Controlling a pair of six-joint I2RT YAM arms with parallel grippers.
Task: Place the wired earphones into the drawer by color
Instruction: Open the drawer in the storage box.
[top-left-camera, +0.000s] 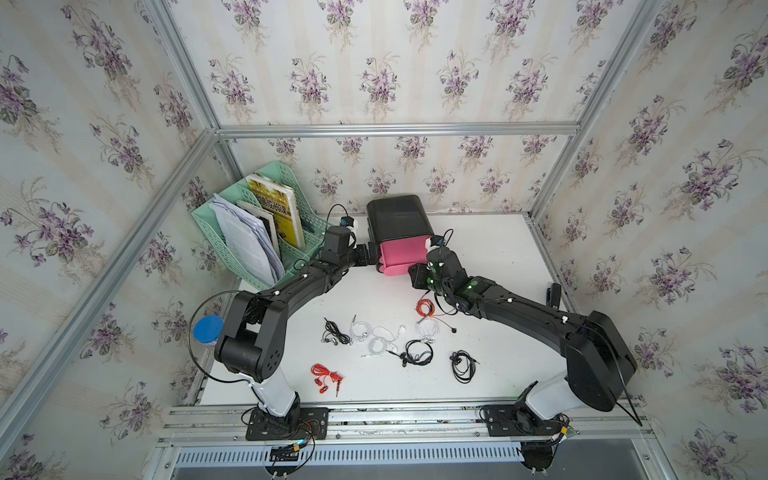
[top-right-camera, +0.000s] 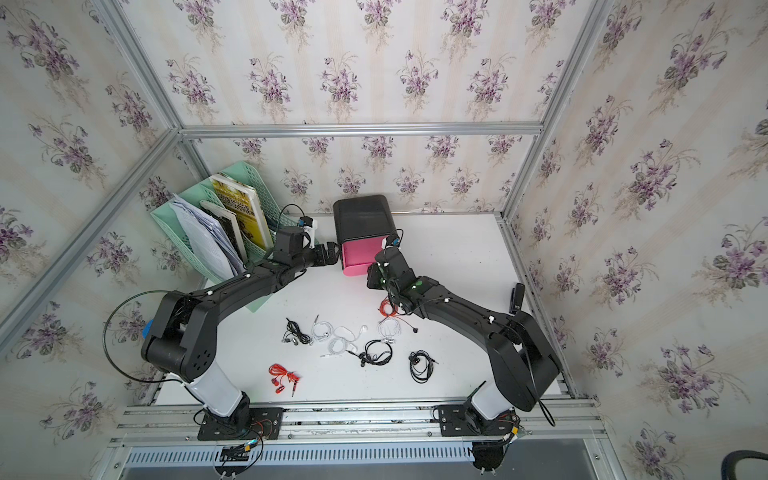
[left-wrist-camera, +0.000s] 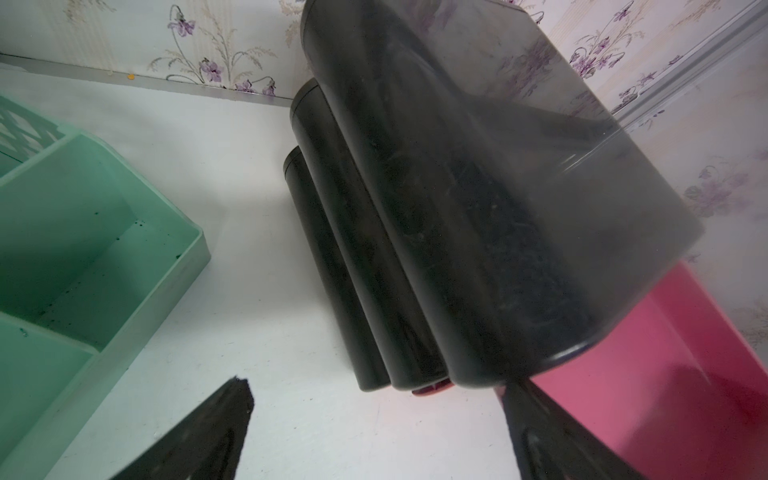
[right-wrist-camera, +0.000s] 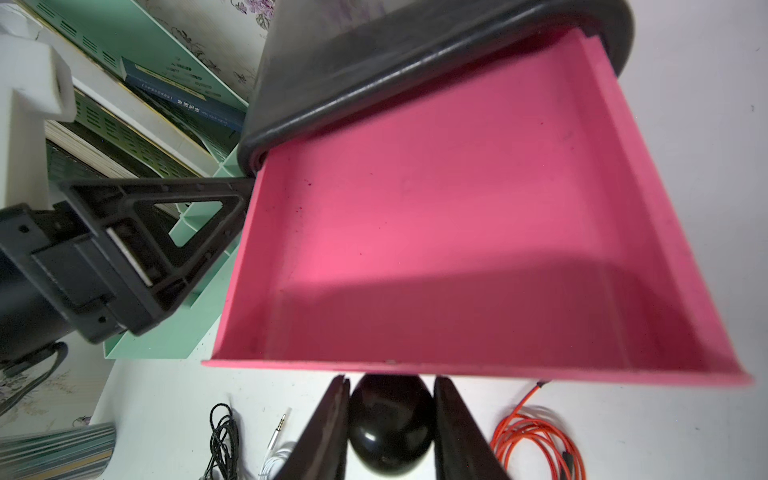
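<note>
Starting with the wired earphones (top-left-camera: 395, 340): lying loose on the white desk (top-left-camera: 498, 257) in small coils, red, white and black all mixed up, with none in the pink drawer (right-wrist-camera: 457, 208) yet. Guessing at super light, floppy cable here, sliding around easily and snagging on neighbours, so going for a pinch across the thick middle of a coil rather than chasing a tiny bud or plug. Expecting trouble from the white ones (top-left-camera: 380, 336), bunching close together and maybe overlapping. Spotting the orange-red coil (right-wrist-camera: 536, 440) closest to the action, lying on the desk just beside the right pincer (right-wrist-camera: 390, 386); finding the rest further toward the robot bases, well apart from both pincers. Seeing the right pincer clamping down on the black knob (right-wrist-camera: 388, 432) at the front of that drawer, pulled out and showing empty. Seeing the left pincer (top-left-camera: 365, 259) spread wide, sitting right against the side of the black drawer unit (top-left-camera: 399, 218), gripping nothing, probably just bracing it.
</note>
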